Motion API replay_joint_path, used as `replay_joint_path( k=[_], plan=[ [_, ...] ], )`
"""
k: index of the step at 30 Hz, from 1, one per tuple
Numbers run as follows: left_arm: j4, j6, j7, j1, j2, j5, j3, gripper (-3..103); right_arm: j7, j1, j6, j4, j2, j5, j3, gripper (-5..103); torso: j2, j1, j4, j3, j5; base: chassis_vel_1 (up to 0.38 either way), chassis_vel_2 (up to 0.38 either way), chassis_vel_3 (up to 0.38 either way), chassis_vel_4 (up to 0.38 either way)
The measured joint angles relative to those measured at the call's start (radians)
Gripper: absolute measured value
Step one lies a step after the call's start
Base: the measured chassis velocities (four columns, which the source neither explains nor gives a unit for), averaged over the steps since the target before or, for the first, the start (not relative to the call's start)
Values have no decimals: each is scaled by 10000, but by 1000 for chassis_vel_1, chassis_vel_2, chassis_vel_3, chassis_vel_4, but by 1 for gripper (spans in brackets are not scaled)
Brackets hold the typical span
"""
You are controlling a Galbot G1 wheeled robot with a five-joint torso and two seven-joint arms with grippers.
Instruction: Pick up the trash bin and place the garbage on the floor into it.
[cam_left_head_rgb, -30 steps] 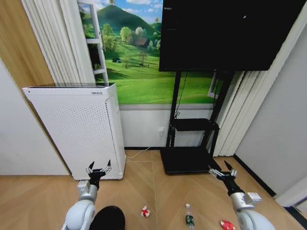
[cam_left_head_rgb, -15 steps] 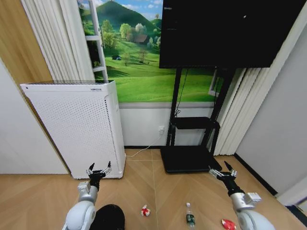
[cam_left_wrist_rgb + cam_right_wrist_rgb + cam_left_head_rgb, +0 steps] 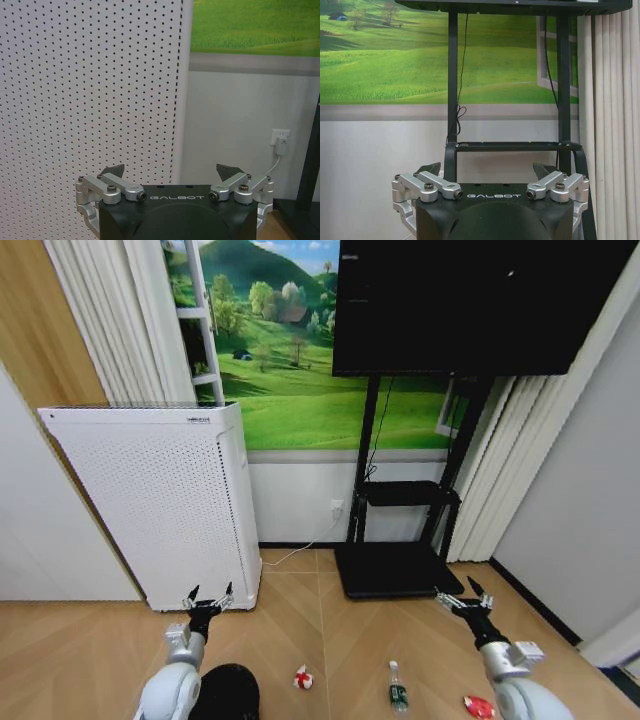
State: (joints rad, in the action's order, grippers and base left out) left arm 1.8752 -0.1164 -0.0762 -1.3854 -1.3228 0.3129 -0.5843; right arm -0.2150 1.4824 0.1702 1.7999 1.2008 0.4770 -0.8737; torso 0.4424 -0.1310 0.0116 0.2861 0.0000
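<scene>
At the far left of our head view stands the tall white perforated appliance [image 3: 150,505] against the wall, and just in front of its lower right corner we hold our left gripper [image 3: 207,598] raised off the floor, its fingers spread wide with nothing between them; our left wrist view confirms that gripper [image 3: 171,172] gaping open, facing the dotted white panel [image 3: 90,90] and a wall socket [image 3: 280,137] off to one side. Right below our left arm, at the bottom edge of the picture, sits the trash bin [image 3: 225,692], a black round shape on the wooden floor [image 3: 90,660]. A little to its right lies the crumpled red-and-white wrapper [image 3: 303,678], apart from the bin, then the small clear bottle [image 3: 397,690] with its green label, lying on the floor near the middle. Behind these stands the black TV stand [image 3: 400,540] under the dark screen [image 3: 470,310]. Farther right we see the small red crushed piece [image 3: 478,706] beside our right arm, and above it our right gripper [image 3: 463,597], likewise held up with fingers apart and empty; our right wrist view shows that gripper [image 3: 489,170] open toward the stand's legs [image 3: 452,85].
</scene>
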Motion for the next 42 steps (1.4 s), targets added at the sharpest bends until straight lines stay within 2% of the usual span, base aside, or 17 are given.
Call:
replay_joint_path(
  k=[26,37,42],
  plan=[
    [33,-23,30,51,-5,-142,-24,100,-22,-91,14,-91,23,-40,46,100,-1084,355,1,-729,0,0,0,0,0],
    [27,-31,58,60,-4,-163,-14,100,-33,-101,8,-101,29,-16,49,100,-1339,433,0,-907,0,0,0,0,0],
    [-65,-33,63,134,-27,-189,12,100,-45,-156,3,-168,7,-14,84,100,-1722,542,0,-1180,0,0,0,0,0]
  ],
)
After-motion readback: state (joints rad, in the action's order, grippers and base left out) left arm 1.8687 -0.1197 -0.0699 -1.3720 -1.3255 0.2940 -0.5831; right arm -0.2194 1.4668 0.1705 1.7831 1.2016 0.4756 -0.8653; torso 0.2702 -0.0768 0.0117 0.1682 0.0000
